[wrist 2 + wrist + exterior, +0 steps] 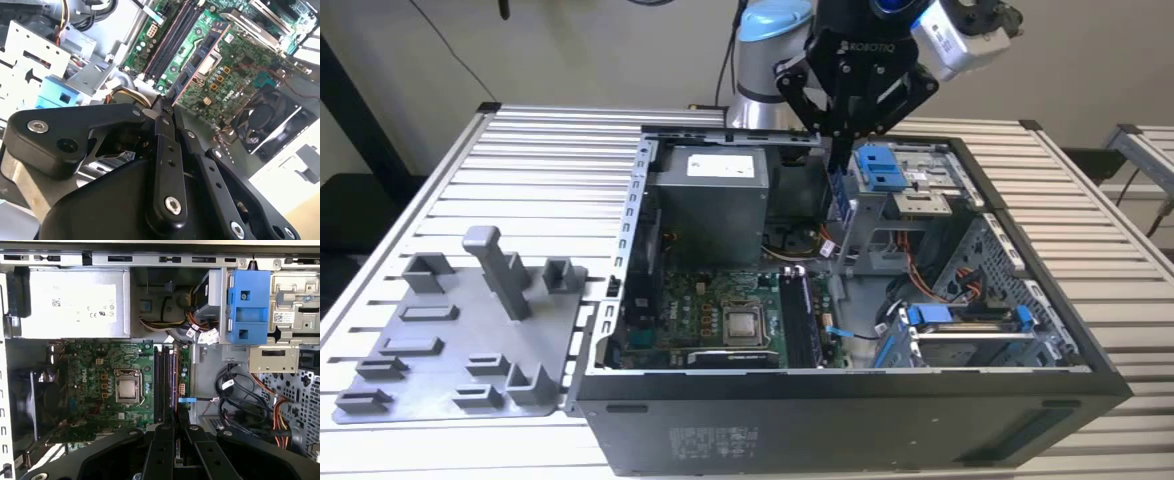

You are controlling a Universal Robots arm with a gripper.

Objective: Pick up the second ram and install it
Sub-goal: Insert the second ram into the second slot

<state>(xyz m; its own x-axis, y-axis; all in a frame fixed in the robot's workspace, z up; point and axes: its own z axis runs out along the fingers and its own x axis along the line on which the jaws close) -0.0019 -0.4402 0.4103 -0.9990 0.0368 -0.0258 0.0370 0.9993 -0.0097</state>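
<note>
My gripper [842,134] hangs over the open computer case, shut on the second ram [838,195], a slim dark blue board held on edge and pointing down into the case. In the second wrist view the ram [200,59] juts out from between the black fingers [165,150] toward the motherboard, its chips showing. In the first wrist view the ram [176,385] is seen edge-on as a thin line, just beside the dark memory slots [161,382]. The slots [798,320] lie below it, right of the processor socket [744,325]. A similar dark stick appears seated there.
The power supply [707,190] fills the case's back left in the exterior view. A blue drive bracket [881,165] and metal drive cage stand close to the ram's right. Cables [235,400] run beside the slots. A grey parts fixture [467,330] lies on the table left of the case.
</note>
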